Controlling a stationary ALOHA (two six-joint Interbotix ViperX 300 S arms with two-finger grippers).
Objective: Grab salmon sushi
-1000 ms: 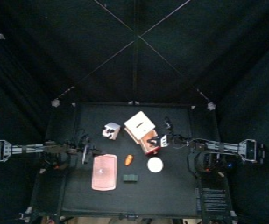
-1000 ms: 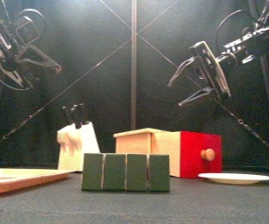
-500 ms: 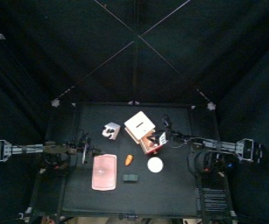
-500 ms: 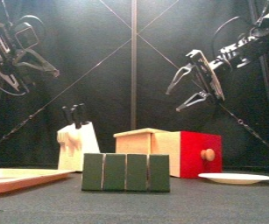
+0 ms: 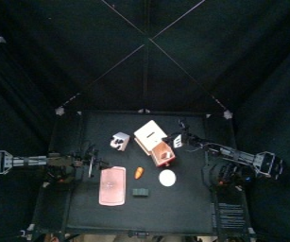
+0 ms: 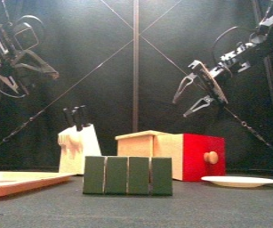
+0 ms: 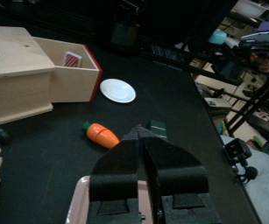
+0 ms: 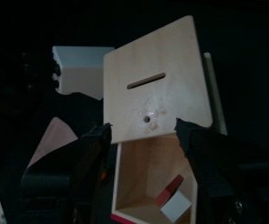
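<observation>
Worktop (image 5: 192,203): crowded, so a low sweep across it risks knocking things over.
Wooden box (image 8: 154,79): directly under the right fingers (image 8: 92,162), which are spread wide with nothing between them; dropping here hits its top.
Left fingers (image 7: 123,166): pressed together and empty above the worktop, so they would shove the target, not take it.
Toy carrot (image 7: 102,134): the small orange piece lying free between box and plate (image 7: 117,90); it could skid away.
</observation>
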